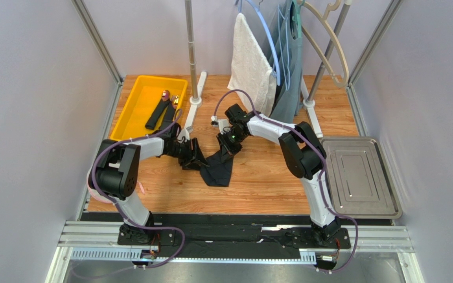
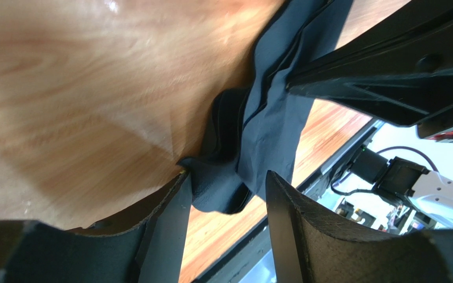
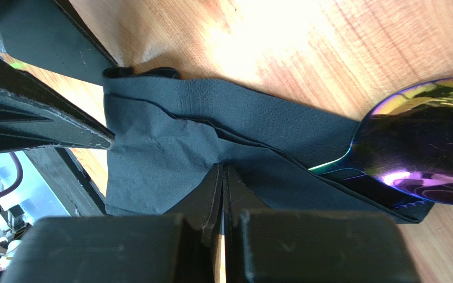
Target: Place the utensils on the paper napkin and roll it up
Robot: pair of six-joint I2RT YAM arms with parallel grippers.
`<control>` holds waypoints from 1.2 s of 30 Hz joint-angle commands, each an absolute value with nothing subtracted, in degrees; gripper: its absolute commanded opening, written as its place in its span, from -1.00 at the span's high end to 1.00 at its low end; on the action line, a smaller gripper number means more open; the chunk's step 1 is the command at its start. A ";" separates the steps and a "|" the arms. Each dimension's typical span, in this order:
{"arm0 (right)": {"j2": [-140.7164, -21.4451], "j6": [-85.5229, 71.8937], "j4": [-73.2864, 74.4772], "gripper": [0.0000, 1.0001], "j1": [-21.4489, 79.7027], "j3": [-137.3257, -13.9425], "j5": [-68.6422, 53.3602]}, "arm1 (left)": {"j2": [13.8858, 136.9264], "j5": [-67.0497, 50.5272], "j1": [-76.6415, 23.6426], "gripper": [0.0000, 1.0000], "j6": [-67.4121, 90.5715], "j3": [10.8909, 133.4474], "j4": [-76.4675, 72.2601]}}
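The black paper napkin [image 1: 220,171] lies crumpled and partly folded on the wooden table between my two grippers. My right gripper [image 1: 230,147] is shut on its upper fold [image 3: 170,147]. An iridescent purple-gold spoon head [image 3: 424,141] sticks out of the napkin's folds in the right wrist view. My left gripper [image 1: 198,158] is open, and the napkin's rolled end [image 2: 223,188] sits between its fingertips [image 2: 178,194]. Two more utensils with shiny heads [image 1: 165,94], wrapped in black napkins, lie in the yellow bin [image 1: 129,112]. The thin blue piece is not visible.
A metal tray [image 1: 359,177] sits at the right edge. A garment rack with a white towel [image 1: 251,65] and a grey-blue garment [image 1: 288,71] stands at the back, its white feet [image 1: 190,112] on the table. A small pink scrap [image 1: 142,188] lies near the left arm.
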State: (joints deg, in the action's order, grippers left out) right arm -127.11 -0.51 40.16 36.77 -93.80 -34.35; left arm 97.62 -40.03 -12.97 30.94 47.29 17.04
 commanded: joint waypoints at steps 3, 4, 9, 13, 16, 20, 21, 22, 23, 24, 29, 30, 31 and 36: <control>-130.69 1.76 43.86 0.98 37.35 -92.55 -29.27 | 95.27 -41.75 -14.24 -0.06 32.70 47.11 9.84; -130.69 1.76 43.86 0.98 37.35 -92.55 -29.35 | 95.36 -41.66 -14.59 -0.06 32.70 46.94 9.67; -130.69 1.49 43.59 0.98 37.35 -92.46 -29.36 | 98.17 -41.83 -14.59 -0.15 34.19 46.23 8.36; -130.69 1.41 43.59 0.98 37.35 -92.46 -29.27 | 97.39 -45.34 -14.50 -0.05 36.65 45.70 6.42; -130.69 1.49 43.59 0.98 37.35 -92.64 -29.18 | 95.11 -46.49 -14.59 0.04 37.17 45.97 5.89; -130.78 1.50 43.59 0.98 37.35 -92.55 -29.27 | 94.39 -48.07 -14.59 0.21 37.97 45.97 4.93; -130.69 1.49 43.51 0.98 37.35 -92.46 -29.18 | 94.39 -48.42 -14.59 0.21 38.14 45.71 4.57; -130.69 1.49 43.42 0.98 37.35 -92.37 -29.27 | 94.83 -48.17 -14.59 0.17 37.88 45.70 4.74; -130.78 1.49 43.42 0.99 37.27 -92.37 -29.18 | 95.18 -47.73 -14.59 0.08 37.62 45.70 5.09; -130.69 1.49 43.42 0.99 37.35 -92.37 -29.27 | 95.62 -47.38 -14.59 -0.06 37.36 45.96 5.97; -130.78 1.32 43.33 0.99 37.35 -92.46 -29.27 | 98.17 -44.04 -14.50 -0.16 35.42 46.49 10.36; -130.78 1.23 43.24 0.99 37.27 -92.46 -29.35 | 98.35 -43.51 -14.24 -0.28 35.16 46.67 11.24; -130.78 1.23 43.33 0.99 37.35 -92.55 -29.36 | 98.52 -42.29 -14.15 -0.33 34.63 46.67 12.12; -130.69 1.23 43.33 0.99 37.35 -92.72 -29.27 | 99.23 -40.51 -13.62 -0.33 32.61 47.46 18.10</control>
